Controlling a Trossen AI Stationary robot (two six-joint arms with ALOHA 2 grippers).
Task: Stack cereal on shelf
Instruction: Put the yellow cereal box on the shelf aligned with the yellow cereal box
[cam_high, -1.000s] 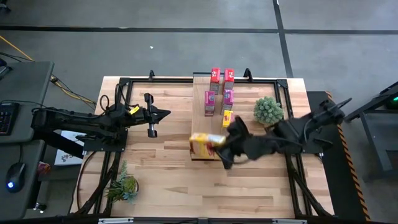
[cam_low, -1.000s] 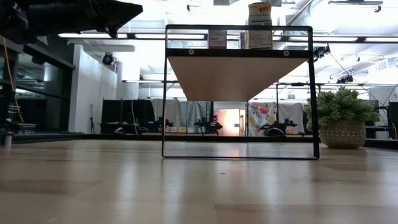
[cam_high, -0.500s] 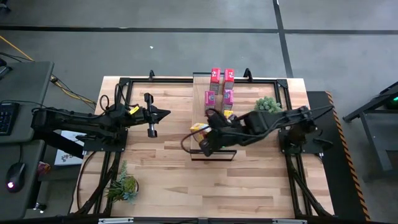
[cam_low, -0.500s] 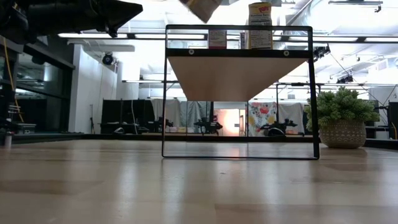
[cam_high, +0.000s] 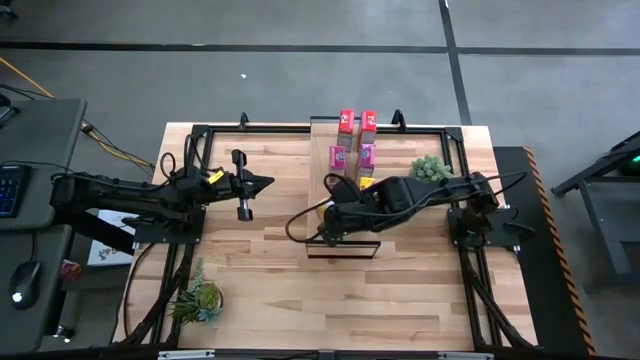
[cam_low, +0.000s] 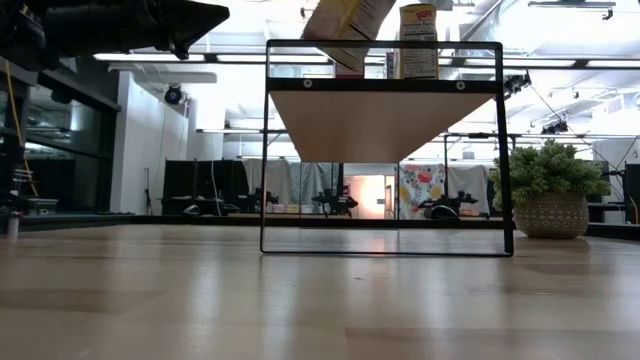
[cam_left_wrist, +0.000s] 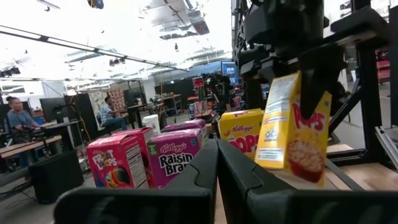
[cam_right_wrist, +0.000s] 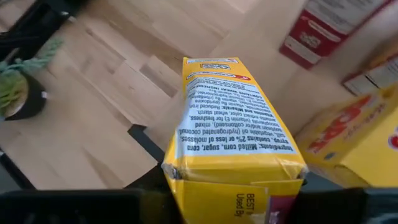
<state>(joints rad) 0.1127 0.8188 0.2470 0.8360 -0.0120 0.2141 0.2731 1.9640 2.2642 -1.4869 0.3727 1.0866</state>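
The shelf (cam_high: 320, 150) runs from the table's far edge toward its middle; in the low view it shows as a raised plank (cam_low: 385, 110). On it stand red (cam_high: 346, 122), pink (cam_high: 338, 160) and yellow (cam_left_wrist: 242, 137) cereal boxes. My right gripper (cam_high: 328, 215) is over the shelf's near half, shut on another yellow cereal box (cam_left_wrist: 292, 127). My left gripper (cam_high: 268, 183) waits shut to the left of the shelf, pointing at it. My right gripper pinches the yellow box near its upper end (cam_left_wrist: 283, 93), one finger (cam_left_wrist: 314, 87) on each broad face. The fingers slant down from the table's right. The box hangs tilted below them (cam_low: 345, 18), its lower end at the shelf top; whether it touches, I cannot tell.
A potted plant (cam_low: 548, 195) stands right of the shelf, partly under my right arm. A smaller plant (cam_high: 198, 298) sits at the table's near left. A black frame (cam_high: 200, 130) rims the table. People sit in the room beyond.
My right gripper has swung from the shelf's near end toward the table's left and far side and has tipped steeply downward. The yellow box, lying nearly flat before, now hangs more upright and has come into the low view above the shelf.
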